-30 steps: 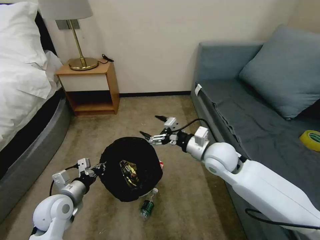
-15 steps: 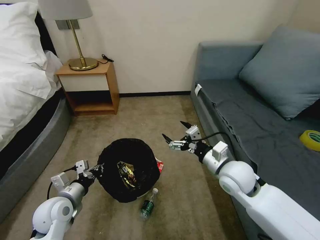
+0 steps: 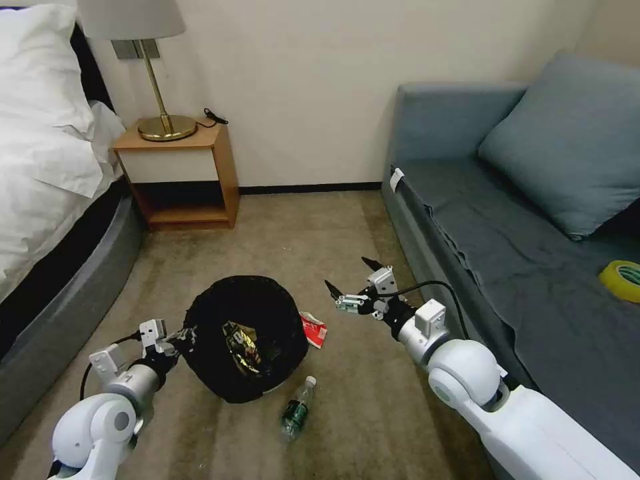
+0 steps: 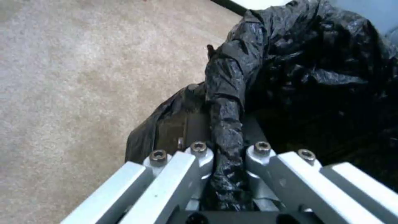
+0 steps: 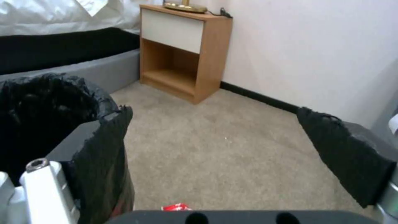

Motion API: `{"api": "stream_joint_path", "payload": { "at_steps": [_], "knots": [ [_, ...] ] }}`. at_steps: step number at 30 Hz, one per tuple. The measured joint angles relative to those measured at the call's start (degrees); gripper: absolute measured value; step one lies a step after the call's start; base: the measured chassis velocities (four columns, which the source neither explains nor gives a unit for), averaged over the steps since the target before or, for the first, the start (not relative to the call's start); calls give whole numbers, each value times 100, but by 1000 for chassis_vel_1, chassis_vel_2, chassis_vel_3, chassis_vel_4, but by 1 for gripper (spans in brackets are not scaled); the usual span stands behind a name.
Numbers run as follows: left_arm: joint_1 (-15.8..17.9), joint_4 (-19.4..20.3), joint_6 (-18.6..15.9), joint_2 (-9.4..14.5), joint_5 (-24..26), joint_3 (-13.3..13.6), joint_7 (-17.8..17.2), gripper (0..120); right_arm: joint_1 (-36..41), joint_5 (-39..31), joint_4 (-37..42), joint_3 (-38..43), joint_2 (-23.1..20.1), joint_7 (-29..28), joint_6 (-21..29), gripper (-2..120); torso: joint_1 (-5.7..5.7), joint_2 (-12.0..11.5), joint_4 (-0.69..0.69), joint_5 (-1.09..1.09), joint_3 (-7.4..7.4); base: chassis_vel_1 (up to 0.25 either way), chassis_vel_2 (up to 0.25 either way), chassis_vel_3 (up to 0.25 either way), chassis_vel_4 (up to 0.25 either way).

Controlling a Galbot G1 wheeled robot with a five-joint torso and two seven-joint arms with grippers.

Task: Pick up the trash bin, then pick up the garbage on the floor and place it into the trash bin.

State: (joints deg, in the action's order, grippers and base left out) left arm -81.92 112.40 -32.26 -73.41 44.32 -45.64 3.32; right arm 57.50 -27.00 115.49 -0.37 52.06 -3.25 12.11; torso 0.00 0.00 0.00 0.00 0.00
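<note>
The trash bin, lined with a crinkled black bag, hangs tilted just above the carpet. My left gripper is shut on its rim; the left wrist view has the fingers pinching the bag-covered rim of the bin. A gold-brown snack wrapper lies inside. On the floor beside the bin lie a red-and-white packet and a clear bottle with a green label. My right gripper hovers open to the right of the bin, holding nothing. In the right wrist view its gripper spreads wide, with the bin and the packet close by.
A bed runs along the left. A wooden nightstand with a brass lamp stands at the wall. A grey sofa with a cushion and a yellow tape roll borders the right. Open carpet lies beyond the bin.
My right gripper pulled back from above the bin's rim to the right and lower. The left gripper shifted the bin left, uncovering the red-and-white packet.
</note>
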Motion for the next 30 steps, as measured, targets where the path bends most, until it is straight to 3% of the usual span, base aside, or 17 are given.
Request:
{"api": "stream_joint_path", "payload": {
  "at_steps": [24,30],
  "knots": [
    [-16,-15,51,56,19,-69,-1,4,238,-50,75,-6,-56,31,-85,100,0,0,0,0,0,0,0,0,0],
    [12,-79,55,67,-11,-129,-5,4,239,-652,73,-433,-158,-348,475,100,0,-1,-1,0,0,0,0,0,0]
  ]
}}
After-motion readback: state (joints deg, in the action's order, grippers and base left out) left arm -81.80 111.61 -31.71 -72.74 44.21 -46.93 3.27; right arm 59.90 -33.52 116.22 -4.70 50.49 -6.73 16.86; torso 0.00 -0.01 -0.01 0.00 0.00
